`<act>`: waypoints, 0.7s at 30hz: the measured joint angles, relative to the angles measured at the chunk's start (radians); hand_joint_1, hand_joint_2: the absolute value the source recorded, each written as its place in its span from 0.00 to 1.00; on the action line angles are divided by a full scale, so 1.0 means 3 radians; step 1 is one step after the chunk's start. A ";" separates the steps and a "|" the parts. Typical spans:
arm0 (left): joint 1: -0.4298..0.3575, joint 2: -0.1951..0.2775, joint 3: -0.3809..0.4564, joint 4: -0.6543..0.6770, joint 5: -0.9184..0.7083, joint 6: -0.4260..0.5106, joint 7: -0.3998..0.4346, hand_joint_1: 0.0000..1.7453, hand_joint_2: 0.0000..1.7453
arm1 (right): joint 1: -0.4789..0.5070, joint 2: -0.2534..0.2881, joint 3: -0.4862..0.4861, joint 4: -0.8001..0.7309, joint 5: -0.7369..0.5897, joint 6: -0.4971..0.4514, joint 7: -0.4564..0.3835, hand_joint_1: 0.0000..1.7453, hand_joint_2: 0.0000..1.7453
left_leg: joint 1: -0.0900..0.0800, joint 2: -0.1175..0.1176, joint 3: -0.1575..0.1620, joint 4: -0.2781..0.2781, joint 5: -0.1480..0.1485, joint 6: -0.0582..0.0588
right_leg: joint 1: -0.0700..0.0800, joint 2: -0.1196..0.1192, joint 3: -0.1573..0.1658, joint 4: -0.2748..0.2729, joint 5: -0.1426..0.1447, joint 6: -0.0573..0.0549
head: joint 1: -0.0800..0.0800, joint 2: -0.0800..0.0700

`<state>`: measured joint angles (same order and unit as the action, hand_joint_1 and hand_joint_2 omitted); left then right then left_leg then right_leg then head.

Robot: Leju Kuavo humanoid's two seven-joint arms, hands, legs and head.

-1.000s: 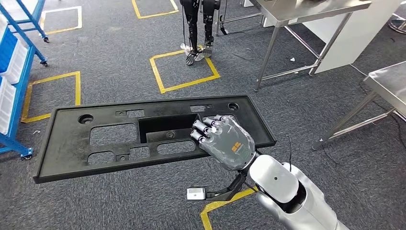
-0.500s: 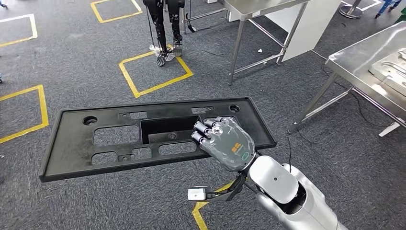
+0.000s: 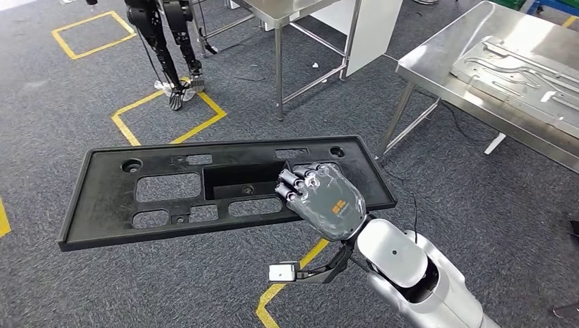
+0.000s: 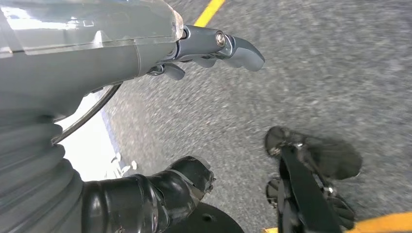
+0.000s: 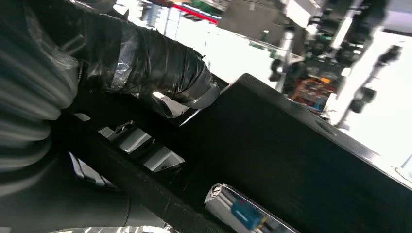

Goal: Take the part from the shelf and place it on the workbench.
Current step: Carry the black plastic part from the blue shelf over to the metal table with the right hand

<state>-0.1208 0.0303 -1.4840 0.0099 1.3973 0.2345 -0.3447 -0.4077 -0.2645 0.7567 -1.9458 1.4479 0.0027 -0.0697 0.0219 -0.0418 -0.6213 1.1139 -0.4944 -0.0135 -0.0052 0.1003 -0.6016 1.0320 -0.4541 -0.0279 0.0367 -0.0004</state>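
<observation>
Right hand (image 3: 326, 202) grips the long black part (image 3: 164, 195) at its right end, holding it level above the grey floor (image 3: 478, 205). Left hand (image 4: 204, 51) hangs released. Steel workbench (image 3: 437, 68) stands at two o'clock.

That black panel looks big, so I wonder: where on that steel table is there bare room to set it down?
The workbench is bare along its near-left end, between its corner and the grey metal plate. The far-right part is crowded by that plate. The right hand holds the black panel.
</observation>
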 joint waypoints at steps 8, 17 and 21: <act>-0.0017 0.0005 0.0002 -0.0001 0.0000 -0.0002 0.0007 0.00 1.00 | 0.0021 -0.0003 -0.0001 0.0045 0.0011 -0.0007 0.0005 1.00 1.00 | 0.0005 0.0083 0.0169 -0.0356 0.0094 0.0141 | -0.0006 -0.0155 -0.0196 0.0299 -0.0163 0.0135 | 0.0022 0.0000; -0.0010 0.0012 0.0002 0.0000 0.0000 -0.0003 0.0021 0.00 1.00 | 0.0035 -0.0009 0.0003 0.0111 0.0036 -0.0001 0.0014 1.00 1.00 | -0.0023 0.0453 0.0255 -0.0352 0.0005 0.0099 | 0.0010 -0.0555 -0.0052 0.0023 0.0021 0.0119 | 0.0030 0.0000; -0.0027 0.0012 0.0003 0.0000 0.0000 -0.0002 0.0021 0.00 1.00 | 0.0036 -0.0009 0.0002 0.0125 0.0068 0.0002 0.0026 1.00 1.00 | -0.0027 0.0534 0.0300 -0.0352 -0.0046 0.0021 | 0.0013 -0.0440 -0.0017 -0.0052 0.0033 0.0059 | 0.0030 0.0000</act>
<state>-0.1290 0.0338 -1.4832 0.0099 1.3973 0.2338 -0.3385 -0.3968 -0.2670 0.7572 -1.9082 1.4682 0.0033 -0.0618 0.0137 0.1184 -0.5313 1.0084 -0.5082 -0.0072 -0.0013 -0.0318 -0.6066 1.0165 -0.4441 -0.0103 0.0456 -0.0004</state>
